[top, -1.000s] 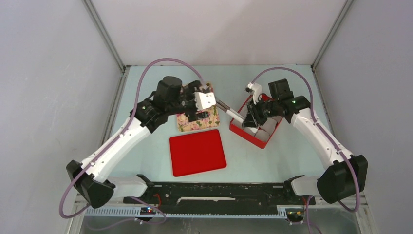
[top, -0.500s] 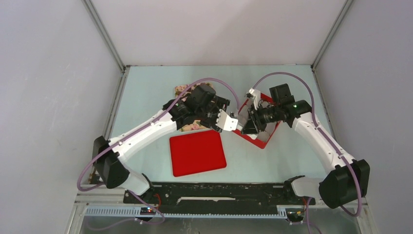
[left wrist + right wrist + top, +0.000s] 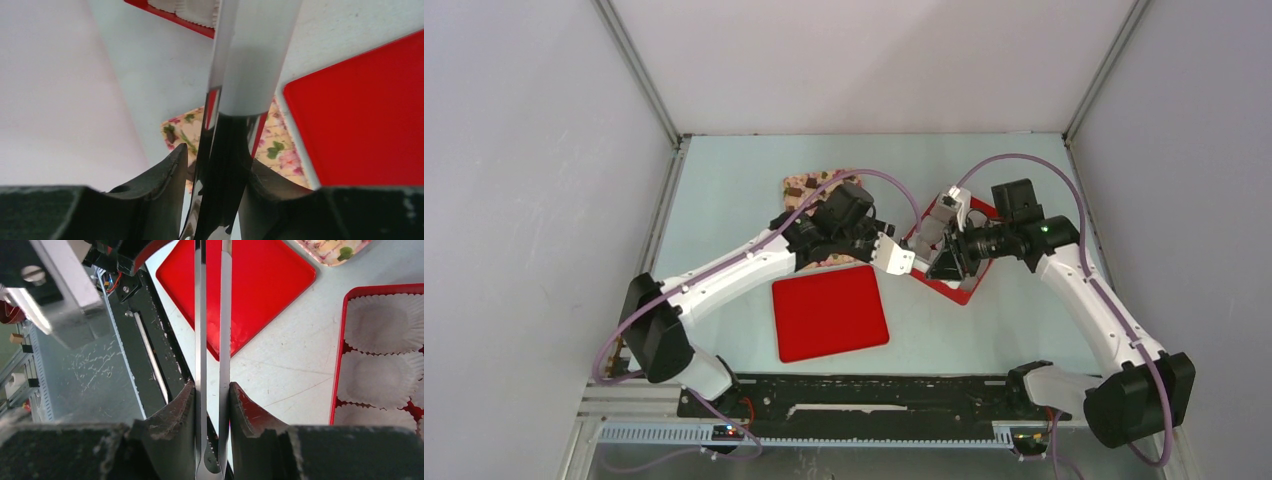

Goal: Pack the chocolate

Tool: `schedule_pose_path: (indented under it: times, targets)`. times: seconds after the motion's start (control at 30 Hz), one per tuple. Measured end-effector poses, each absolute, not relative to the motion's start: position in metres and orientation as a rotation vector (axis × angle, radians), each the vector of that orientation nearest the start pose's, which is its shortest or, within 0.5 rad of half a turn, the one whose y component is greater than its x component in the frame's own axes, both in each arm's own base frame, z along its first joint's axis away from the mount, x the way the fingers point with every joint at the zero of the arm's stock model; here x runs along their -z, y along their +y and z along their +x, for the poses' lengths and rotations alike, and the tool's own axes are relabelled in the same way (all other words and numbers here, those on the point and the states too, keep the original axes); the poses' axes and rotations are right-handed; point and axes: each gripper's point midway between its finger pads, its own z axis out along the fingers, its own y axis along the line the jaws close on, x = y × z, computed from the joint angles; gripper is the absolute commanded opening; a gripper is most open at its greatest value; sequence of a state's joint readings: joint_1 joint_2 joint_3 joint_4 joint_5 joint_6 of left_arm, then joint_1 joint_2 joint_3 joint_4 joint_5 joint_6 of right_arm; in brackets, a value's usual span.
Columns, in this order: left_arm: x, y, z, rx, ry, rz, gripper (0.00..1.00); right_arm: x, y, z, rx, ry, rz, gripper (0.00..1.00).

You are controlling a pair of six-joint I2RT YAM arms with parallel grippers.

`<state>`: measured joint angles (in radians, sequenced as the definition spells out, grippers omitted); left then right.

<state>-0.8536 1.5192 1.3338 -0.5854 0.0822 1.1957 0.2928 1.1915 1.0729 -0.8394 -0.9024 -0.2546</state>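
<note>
Now: tweezers (image 3: 212, 315) clamped by the right arm only, judged a handover.
Left gripper (image 3: 216, 161): closing on tweezers.
Right gripper (image 3: 212, 405): narrowly closed on tweezers.
Chocolate (image 3: 796, 190): not yet packed, seen on floral cloth (image 3: 280, 145).

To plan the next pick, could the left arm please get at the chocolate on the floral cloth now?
Probably not yet: the left gripper sits beyond the chocolate, astride the tongs the right gripper holds.

readable text: none | labels, brands: none | numbers, signs: none in any view
</note>
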Motion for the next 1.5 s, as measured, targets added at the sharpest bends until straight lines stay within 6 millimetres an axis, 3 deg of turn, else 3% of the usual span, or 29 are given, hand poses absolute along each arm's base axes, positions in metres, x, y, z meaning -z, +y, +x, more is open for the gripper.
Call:
schedule_pose_path:
  times: [0.2,0.33,0.6,0.77,1.1,1.27,1.33,1.5]
  targets:
    - [-0.186,-0.305,0.287,0.029,1.291,1.99,0.36,-0.211,0.197,0.202,-1.161,2.135,-0.927,0.46]
    - [-0.184,-0.311,0.279,0.119,1.341,1.949,0.36,-0.21,0.201,0.21,-1.181,2.132,-0.903,0.65]
    - [-0.183,-0.326,0.267,0.218,1.356,1.918,0.37,-0.207,0.21,0.222,-1.274,2.165,-0.818,0.69]
    - [-0.178,-0.333,0.264,0.249,1.373,1.91,0.37,-0.204,0.213,0.224,-1.305,2.18,-0.798,0.64]
    - [-0.172,-0.339,0.262,0.268,1.392,1.9,0.4,-0.199,0.212,0.228,-1.362,2.22,-0.733,0.41]
    - [-0.179,-0.349,0.271,0.241,1.388,1.835,0.63,-0.204,0.213,0.227,-1.416,2.215,-0.703,0.28]
    - [-0.182,-0.352,0.273,0.24,1.388,1.816,0.78,-0.204,0.213,0.228,-1.417,2.217,-0.699,0.23]
    - [-0.183,-0.352,0.275,0.222,1.399,1.796,0.99,-0.196,0.208,0.233,-1.335,2.247,-0.691,0.17]
